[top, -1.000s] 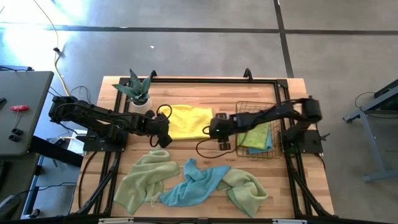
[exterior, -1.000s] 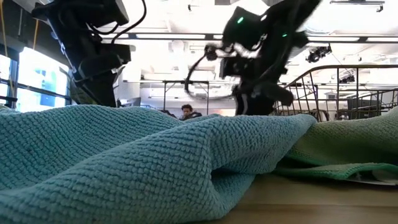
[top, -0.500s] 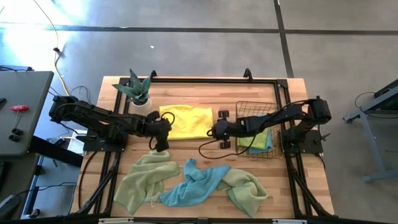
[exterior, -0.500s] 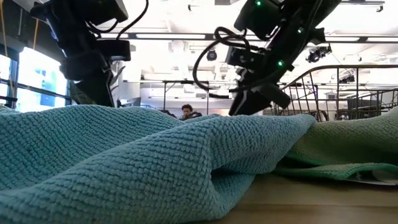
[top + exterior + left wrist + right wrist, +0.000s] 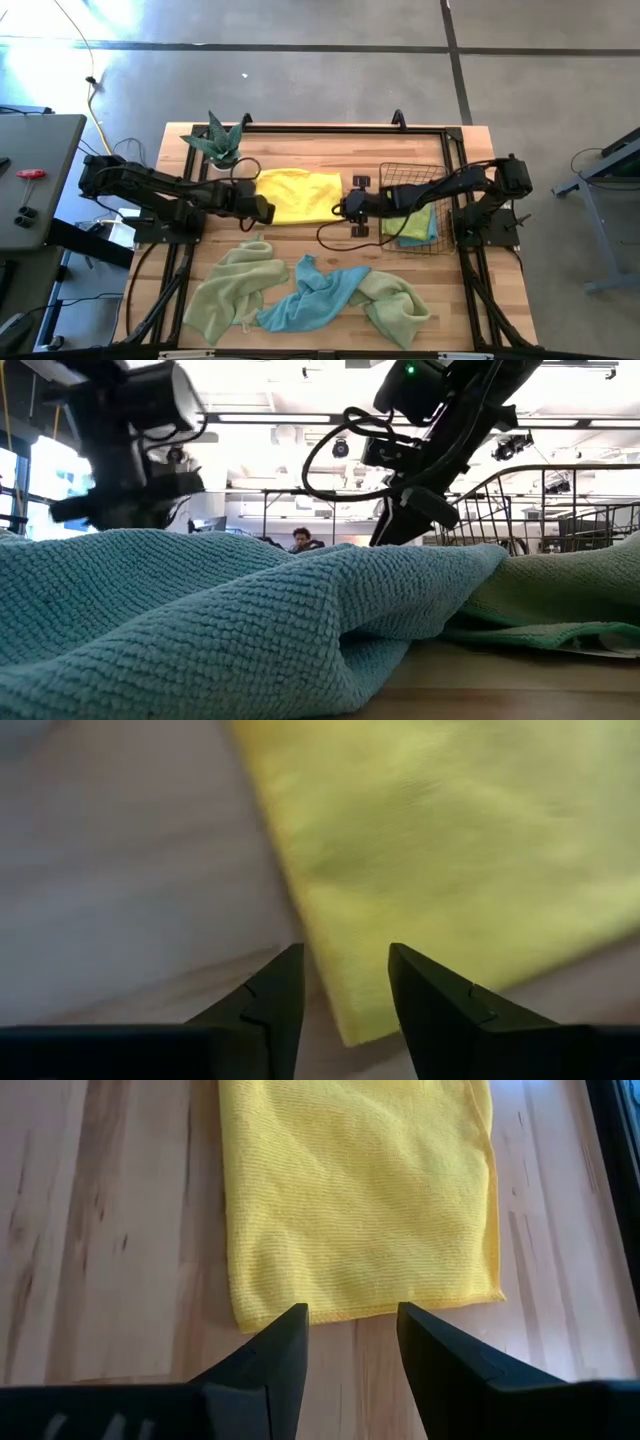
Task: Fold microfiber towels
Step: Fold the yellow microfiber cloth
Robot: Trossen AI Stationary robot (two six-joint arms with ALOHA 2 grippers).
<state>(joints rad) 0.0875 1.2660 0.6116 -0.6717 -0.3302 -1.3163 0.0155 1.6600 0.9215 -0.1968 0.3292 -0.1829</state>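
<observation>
A folded yellow towel (image 5: 297, 195) lies flat on the wooden table (image 5: 330, 140), between my two grippers. My left gripper (image 5: 266, 210) hangs open at the towel's near left corner (image 5: 345, 1020). The towel's left edge runs up between its fingers (image 5: 345, 970), and no touch shows. My right gripper (image 5: 341, 208) stands open just off the towel's right edge (image 5: 352, 1325), its fingers short of the hem. Two green towels (image 5: 232, 290) (image 5: 397, 305) and a light blue towel (image 5: 315, 297) lie crumpled along the table's near side.
A copper wire basket (image 5: 415, 175) at the right holds folded green and blue cloths. A potted plant (image 5: 220, 145) stands at the far left. In the low view the blue towel (image 5: 250, 620) fills the foreground and hides both grippers' fingertips. A black frame rims the table.
My left gripper has rolled about its own axis and sunk a little beside the yellow towel's left edge. My right gripper has tipped somewhat flatter at the towel's right edge. The towel has not moved.
</observation>
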